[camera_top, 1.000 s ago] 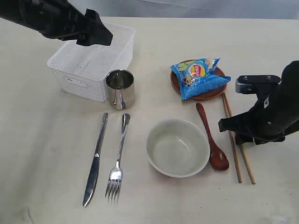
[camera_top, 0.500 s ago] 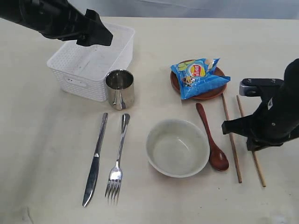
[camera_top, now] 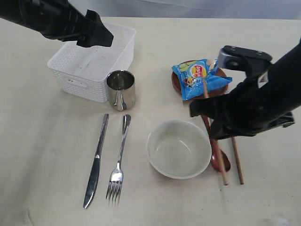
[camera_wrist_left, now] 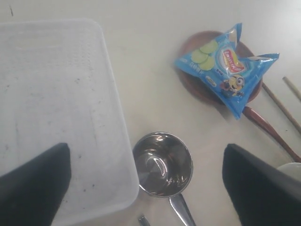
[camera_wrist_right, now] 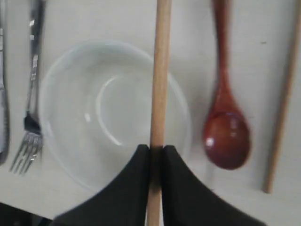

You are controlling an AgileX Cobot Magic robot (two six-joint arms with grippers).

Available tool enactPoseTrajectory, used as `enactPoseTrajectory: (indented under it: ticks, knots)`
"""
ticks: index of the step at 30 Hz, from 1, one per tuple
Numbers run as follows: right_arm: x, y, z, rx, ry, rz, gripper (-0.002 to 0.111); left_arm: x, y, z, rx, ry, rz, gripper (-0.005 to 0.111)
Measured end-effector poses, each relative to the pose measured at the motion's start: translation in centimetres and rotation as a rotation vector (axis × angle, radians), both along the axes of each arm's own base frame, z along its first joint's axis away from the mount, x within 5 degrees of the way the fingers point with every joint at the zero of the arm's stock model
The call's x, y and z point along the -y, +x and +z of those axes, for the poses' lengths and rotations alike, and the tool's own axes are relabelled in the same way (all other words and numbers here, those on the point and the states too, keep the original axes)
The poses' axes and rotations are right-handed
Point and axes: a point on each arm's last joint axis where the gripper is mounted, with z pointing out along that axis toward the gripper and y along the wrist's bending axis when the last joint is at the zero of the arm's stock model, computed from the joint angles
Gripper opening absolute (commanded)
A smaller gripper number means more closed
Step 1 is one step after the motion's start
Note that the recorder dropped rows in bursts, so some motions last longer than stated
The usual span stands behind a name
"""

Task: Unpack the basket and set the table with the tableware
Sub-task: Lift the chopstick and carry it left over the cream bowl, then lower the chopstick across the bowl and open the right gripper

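Your right pincer [camera_wrist_right: 156, 151] is clamped on one chopstick [camera_wrist_right: 160, 70], seemingly lifted over the bowl [camera_wrist_right: 84, 141]. Carry it left, away from the other chopstick; lay it across the bowl.

The table [camera_top: 47, 155] bears basket [camera_top: 94, 61] and cup [camera_top: 121, 89] at ten o'clock, knife [camera_top: 96, 162] and fork [camera_top: 118, 160] at seven, bowl [camera_top: 178, 148] at five, spoon [camera_top: 216, 161] and chopstick [camera_top: 237, 162] at four, plate [camera_top: 175, 81] at two.

- The desk [camera_top: 47, 155] is plain pale cream.
- The basket [camera_top: 94, 61] is white, with perforated, woven-look walls.
- The cup [camera_top: 121, 89], knife [camera_top: 95, 162] and fork [camera_top: 118, 162] are bright polished steel.
- The bowl [camera_top: 178, 148] is cream.
- The plate [camera_wrist_left: 194, 88] is reddish-brown.
- The bag [camera_top: 200, 75] is blue, with green slices, a red-and-yellow logo and a yellow cartoon figure.
- The spoon [camera_wrist_right: 225, 132] is dark red.
- The chopsticks [camera_top: 236, 160] are light tan wood.
- The right end effector [camera_wrist_right: 156, 150] is black.
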Motion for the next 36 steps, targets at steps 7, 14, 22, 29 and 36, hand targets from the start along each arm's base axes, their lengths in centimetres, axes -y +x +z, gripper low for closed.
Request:
enactPoseTrajectory:
  ticks: [7,14,22,29,36]
  knots:
    - [-4.1,-0.9,-1.4,-0.006,0.077,0.008,0.0,0.0,0.0,0.0,0.001,-0.005,0.0,0.081]
    - [-4.9,-0.5,-3.6,-0.08,0.046,-0.042,0.0,0.1,0.0,0.0,-0.004,-0.015,0.001,0.081]
    - [-5.4,0.3,-4.7,-0.068,0.063,-0.101,0.0,0.1,0.0,0.0,-0.004,-0.017,0.002,0.081]
    - [-5.5,0.4,-4.7,-0.065,0.072,-0.12,0.0,0.1,0.0,0.0,-0.004,-0.016,0.0,0.081]
    - [-5.5,0.4,-4.7,-0.065,0.071,-0.119,0.02,0.1,0.0,0.0,-0.004,-0.016,0.0,0.081]
